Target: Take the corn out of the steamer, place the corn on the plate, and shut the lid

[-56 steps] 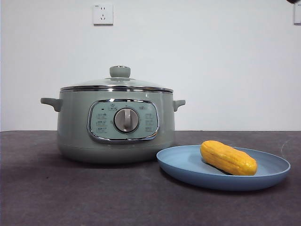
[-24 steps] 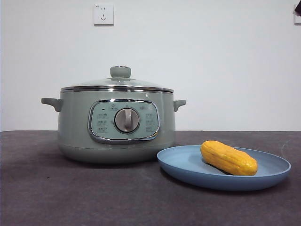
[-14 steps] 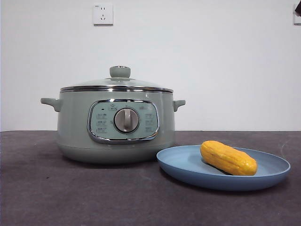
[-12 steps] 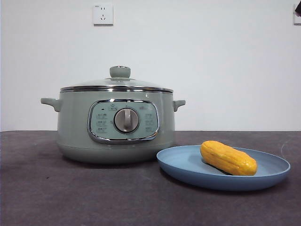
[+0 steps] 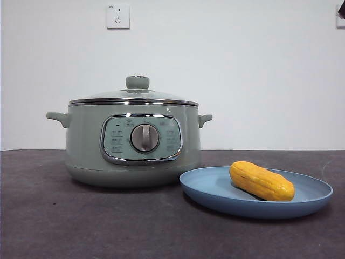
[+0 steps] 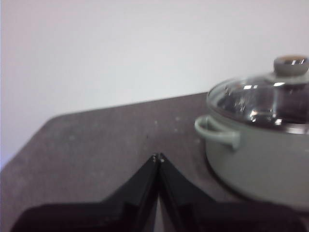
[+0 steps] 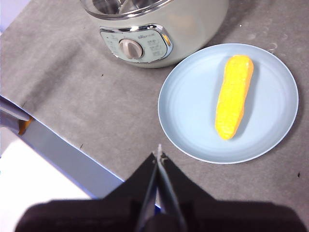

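The corn [image 5: 262,181], a stubby yellow-orange cob with ridged kernel rows, lies on its side in the wide, shallow light-blue plate [image 5: 215,191], at the right of the bench [image 5: 64,226]. Just left of the plate, and a little farther back, stands the steamer [image 5: 86,151], a round pale sage-green pot with a chrome-framed panel and silver dial. The domed glass lid [image 5: 135,95] with its pale green knob sits closed on the steamer's chrome rim.

The left gripper [image 6: 158,157] hangs beyond the steamer's left handle, fingers together. The right gripper [image 7: 159,153] hovers high over the bench's near edge, before the plate, fingers likewise together.

Reflections in the glass hide the pot's inside. The bench wears a dark grey, felt-like cover. A plain white wall rises behind, carrying a white socket [image 5: 118,16].
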Available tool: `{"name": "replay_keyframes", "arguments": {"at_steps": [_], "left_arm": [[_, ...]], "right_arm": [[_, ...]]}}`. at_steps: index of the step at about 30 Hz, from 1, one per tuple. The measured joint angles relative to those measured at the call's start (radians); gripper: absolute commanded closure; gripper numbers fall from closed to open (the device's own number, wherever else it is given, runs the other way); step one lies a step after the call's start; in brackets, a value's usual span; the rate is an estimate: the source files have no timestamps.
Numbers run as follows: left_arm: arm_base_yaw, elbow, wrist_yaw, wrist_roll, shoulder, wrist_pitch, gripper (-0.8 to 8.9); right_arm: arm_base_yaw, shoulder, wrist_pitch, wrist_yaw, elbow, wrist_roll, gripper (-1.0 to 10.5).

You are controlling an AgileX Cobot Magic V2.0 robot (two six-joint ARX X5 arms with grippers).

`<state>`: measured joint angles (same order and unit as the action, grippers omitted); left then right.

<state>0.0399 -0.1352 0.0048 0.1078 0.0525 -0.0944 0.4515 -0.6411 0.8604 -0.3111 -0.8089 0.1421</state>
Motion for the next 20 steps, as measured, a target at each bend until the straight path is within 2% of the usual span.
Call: {"name": "replay_keyframes", "arguments": {"at_steps": [6, 11, 20], "left_arm": [[0.0, 0.095, -0.006, -0.048, -0.046, -0.018, 8.17], [0.0, 0.112, -0.007, -0.084, -0.047, -0.095, 8.17], [0.0, 0.116, -0.006, -0.109, -0.048, -0.098, 8.17]], "right_arm": [[0.0, 0.0, 0.0, 0.0, 0.0, 0.0, 9.5], [0.0, 0.0, 0.0, 0.0, 0.0, 0.0, 9.5], [0.0, 0.0, 0.002, 0.0, 0.0, 0.0, 9.5]]}}
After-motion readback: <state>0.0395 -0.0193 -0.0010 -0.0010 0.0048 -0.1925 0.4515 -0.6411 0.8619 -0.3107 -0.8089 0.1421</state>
